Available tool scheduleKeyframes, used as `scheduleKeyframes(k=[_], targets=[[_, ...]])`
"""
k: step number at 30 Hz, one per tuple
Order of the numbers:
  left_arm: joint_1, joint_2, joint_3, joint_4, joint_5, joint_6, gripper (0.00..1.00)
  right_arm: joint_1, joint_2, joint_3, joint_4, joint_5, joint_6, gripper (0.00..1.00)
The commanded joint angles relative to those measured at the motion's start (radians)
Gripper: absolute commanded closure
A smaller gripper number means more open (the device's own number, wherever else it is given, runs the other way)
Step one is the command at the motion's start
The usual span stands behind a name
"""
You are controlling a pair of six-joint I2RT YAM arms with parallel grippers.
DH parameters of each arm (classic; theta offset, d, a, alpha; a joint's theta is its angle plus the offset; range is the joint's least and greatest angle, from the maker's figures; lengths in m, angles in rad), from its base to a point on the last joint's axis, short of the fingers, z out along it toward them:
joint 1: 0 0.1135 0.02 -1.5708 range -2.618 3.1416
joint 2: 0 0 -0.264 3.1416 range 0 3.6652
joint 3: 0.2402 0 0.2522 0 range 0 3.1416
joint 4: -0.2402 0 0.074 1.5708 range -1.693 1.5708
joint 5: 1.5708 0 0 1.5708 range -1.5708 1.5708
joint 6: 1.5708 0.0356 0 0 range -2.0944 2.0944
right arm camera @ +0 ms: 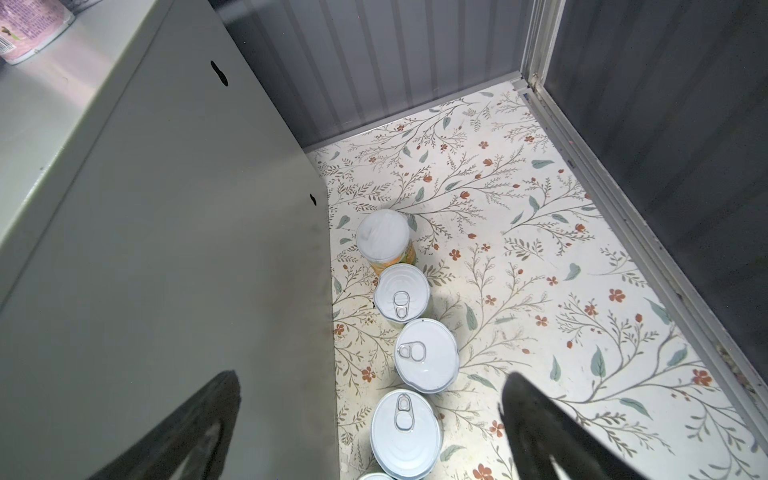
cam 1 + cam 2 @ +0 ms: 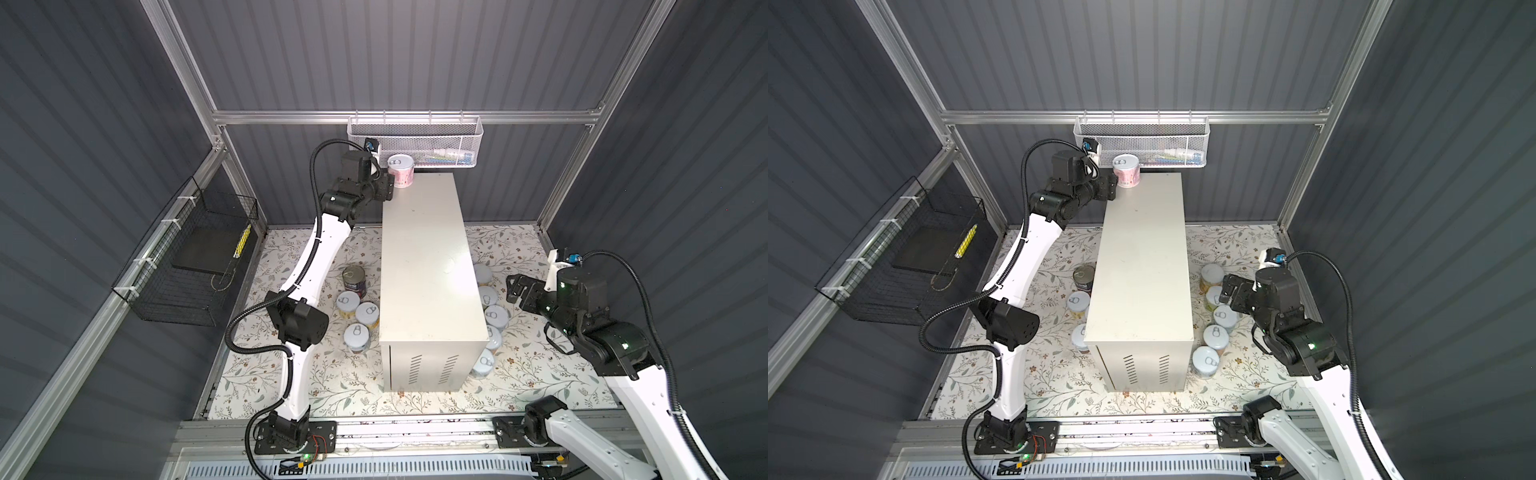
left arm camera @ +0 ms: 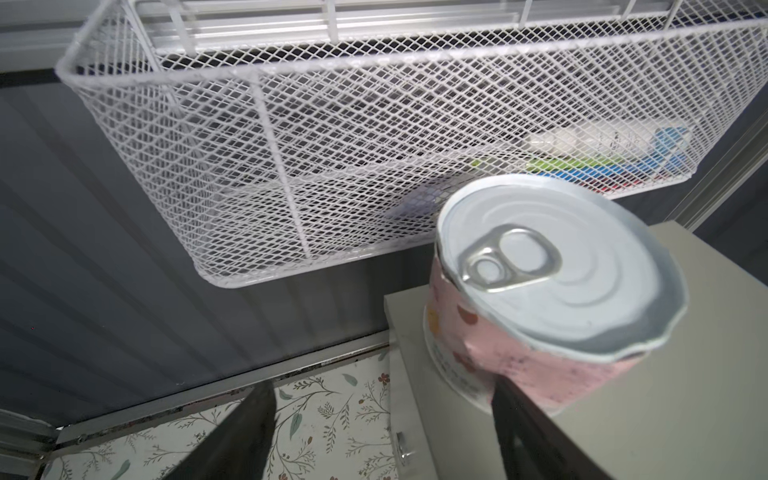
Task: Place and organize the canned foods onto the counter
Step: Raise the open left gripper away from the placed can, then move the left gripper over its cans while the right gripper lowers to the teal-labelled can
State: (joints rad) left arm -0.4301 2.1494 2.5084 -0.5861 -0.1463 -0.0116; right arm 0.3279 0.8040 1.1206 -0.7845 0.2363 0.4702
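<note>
Upright pink-labelled can (image 2: 400, 171) on the cream cabinet's top surface (image 2: 428, 257), just beside the left fingers (image 3: 257, 424), spread and released, right fingers (image 1: 536, 415) wide apart, empty, row of tins (image 1: 426, 355) below them on the floral floor (image 1: 540, 249)

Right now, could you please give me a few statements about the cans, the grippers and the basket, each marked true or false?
1. The pink can stands upright at the far end of the counter. True.
2. The left gripper holds the dark-blue can. False: that can stands on the floor left of the counter. The left gripper is up beside the pink can, its jaws apart.
3. The right gripper is open above the row of cans on the floor right of the counter. True.
4. The white mesh basket is empty. False: a few items lie at one end of it.
</note>
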Motion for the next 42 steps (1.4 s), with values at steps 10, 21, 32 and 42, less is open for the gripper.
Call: scheduleKeyframes(k=[10, 21, 32, 42], targets=[[0.013, -0.318, -0.272, -0.055, -0.154, 0.016, 0.01, -0.002, -0.029, -0.030, -0.148, -0.022, 0.030, 0.01], [0.011, -0.807, -0.837, -0.319, -0.084, -0.089, 0.00, 0.107, -0.100, -0.255, -0.270, -0.156, 0.203, 0.02], [0.010, -1.226, -1.461, -0.127, 0.087, -0.288, 0.02, 0.213, -0.121, -0.447, -0.170, -0.210, 0.474, 0.04], [0.010, -1.197, -1.597, -0.014, 0.246, -0.321, 0.01, 0.229, -0.049, -0.557, 0.050, -0.222, 0.590, 0.01]])
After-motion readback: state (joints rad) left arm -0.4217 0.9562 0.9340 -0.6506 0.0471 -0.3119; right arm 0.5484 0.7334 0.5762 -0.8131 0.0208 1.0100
